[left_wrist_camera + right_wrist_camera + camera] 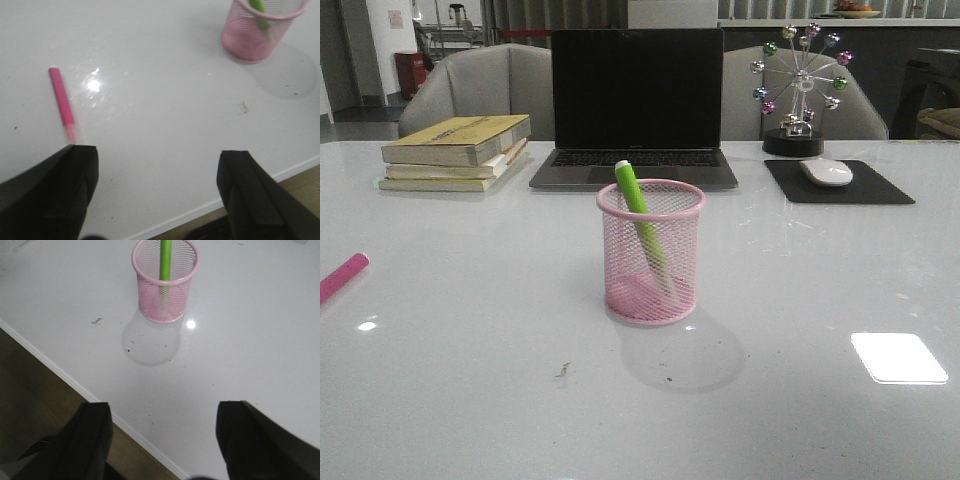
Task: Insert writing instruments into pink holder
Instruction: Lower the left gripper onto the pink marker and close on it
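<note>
Pink marker (62,102) flat on table, just ahead of wide-open empty left gripper (157,187); right gripper (162,437) likewise.

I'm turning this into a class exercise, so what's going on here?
Nothing is held now. The green marker leans inside the pink holder at mid-table. The pink marker lies on the table by its left edge. The left tool and right tool are both open and empty.

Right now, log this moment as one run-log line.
green marker: in pink holder | pink marker: on table, left | left gripper: open | right gripper: open
</note>
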Robot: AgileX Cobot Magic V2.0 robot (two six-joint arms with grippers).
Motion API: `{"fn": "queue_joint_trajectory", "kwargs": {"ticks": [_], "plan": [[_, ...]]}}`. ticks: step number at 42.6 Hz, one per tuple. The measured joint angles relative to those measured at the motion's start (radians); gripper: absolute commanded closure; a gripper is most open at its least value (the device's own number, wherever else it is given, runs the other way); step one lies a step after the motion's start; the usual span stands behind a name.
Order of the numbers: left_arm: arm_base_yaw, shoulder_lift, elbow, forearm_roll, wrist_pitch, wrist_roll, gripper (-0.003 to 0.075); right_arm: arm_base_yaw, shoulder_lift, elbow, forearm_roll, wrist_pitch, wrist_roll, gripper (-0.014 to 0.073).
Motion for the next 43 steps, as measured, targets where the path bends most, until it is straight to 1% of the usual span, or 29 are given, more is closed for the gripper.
{"fn": "queue_joint_trajectory", "kwargs": {"ticks": [5, 13, 21, 26, 32, 43], "plan": [[0.094, 0.092, -0.056, 0.003, 0.047, -0.003, 0.0171, 0.000, 0.000, 0.000, 0.000, 0.000, 0.000, 0.0043], [0.215, 0.295, -0.135, 0.004, 0.053, -0.008, 0.0171, 0.000, 0.000, 0.000, 0.000, 0.000, 0.000, 0.0043], [0.289, 0.510, -0.237, 0.007, 0.053, -0.010, 0.0171, 0.000, 0.000, 0.000, 0.000, 0.000, 0.000, 0.0043], [0.316, 0.656, -0.309, 0.008, 0.050, -0.010, 0.0171, 0.000, 0.000, 0.000, 0.000, 0.000, 0.000, 0.0043], [0.322, 0.793, -0.392, 0.010, 0.045, -0.010, 0.0171, 0.000, 0.000, 0.000, 0.000, 0.000, 0.000, 0.0043], [0.322, 0.992, -0.540, 0.010, 0.039, -0.010, 0.0171, 0.000, 0.000, 0.000, 0.000, 0.000, 0.000, 0.0043]]}}
